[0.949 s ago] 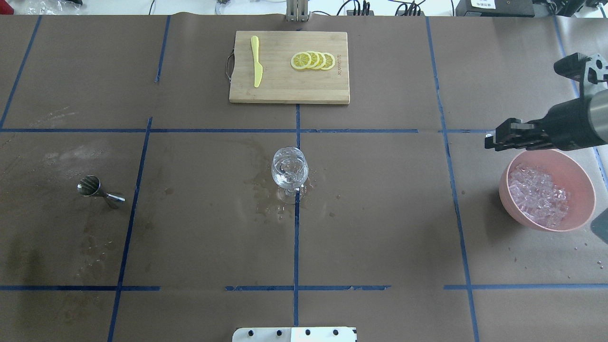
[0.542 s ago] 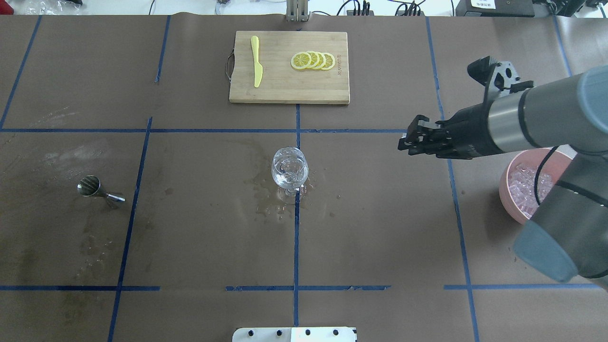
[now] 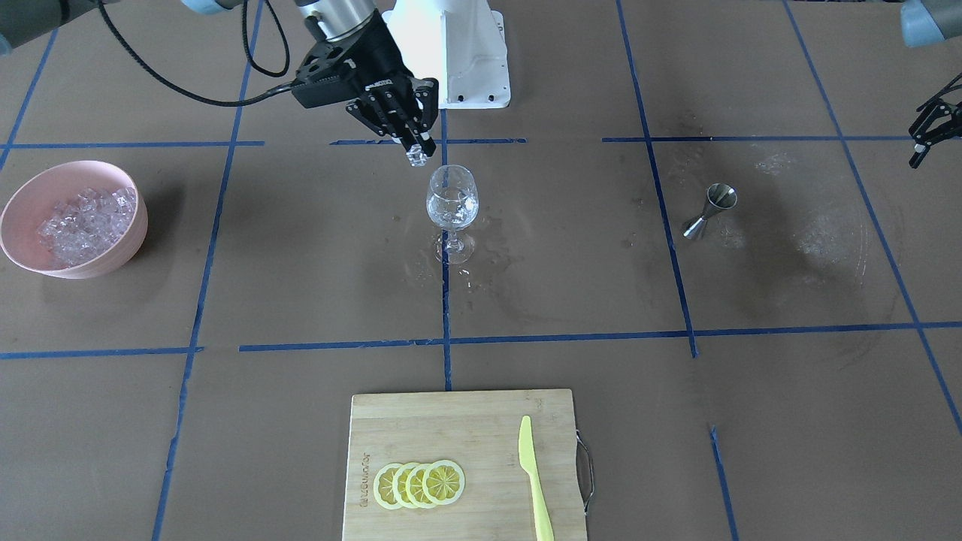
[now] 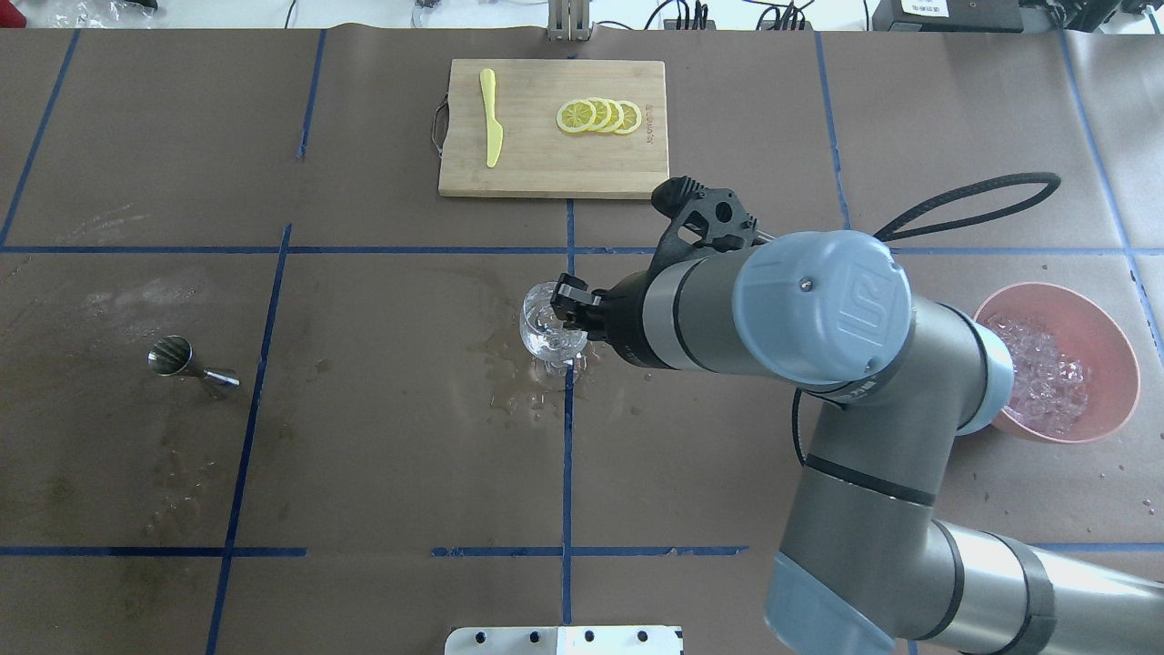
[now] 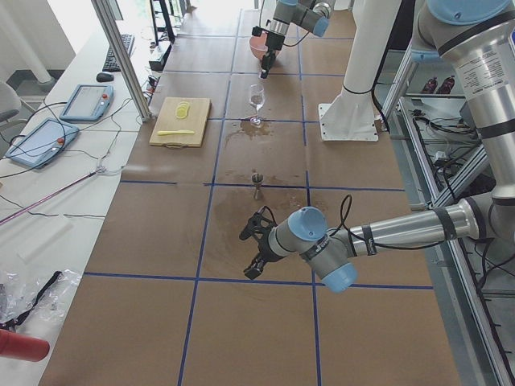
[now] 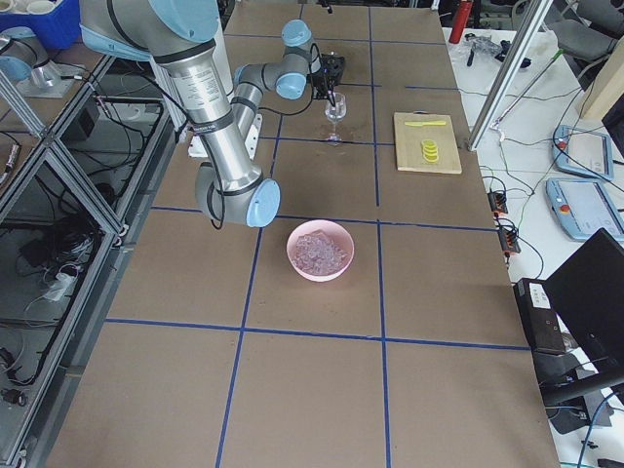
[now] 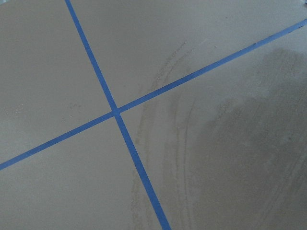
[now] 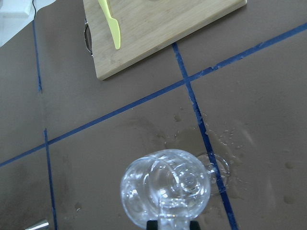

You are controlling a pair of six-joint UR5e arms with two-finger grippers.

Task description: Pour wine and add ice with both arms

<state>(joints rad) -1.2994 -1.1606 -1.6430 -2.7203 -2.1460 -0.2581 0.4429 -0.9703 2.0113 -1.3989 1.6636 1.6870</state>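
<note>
Right arm [image 4: 818,309] extends over table centre. Left gripper [image 5: 245,257] hangs low at the robot's left end, fingers apart. Pink bowl [image 3: 19,197] holds heaped ice [image 3: 83,218]. Wine glass [image 3: 451,197] stands upright; just above its rim, right gripper [image 3: 415,148] fingers clamp one ice cube [image 3: 415,158].

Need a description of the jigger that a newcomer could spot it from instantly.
From the bamboo cutting board at the far edge of the table, come back to the wine glass at the centre, then go toward the robot's left. The jigger stands alone there: small, shiny steel, hourglass-shaped, unlike the clear glass.
</note>
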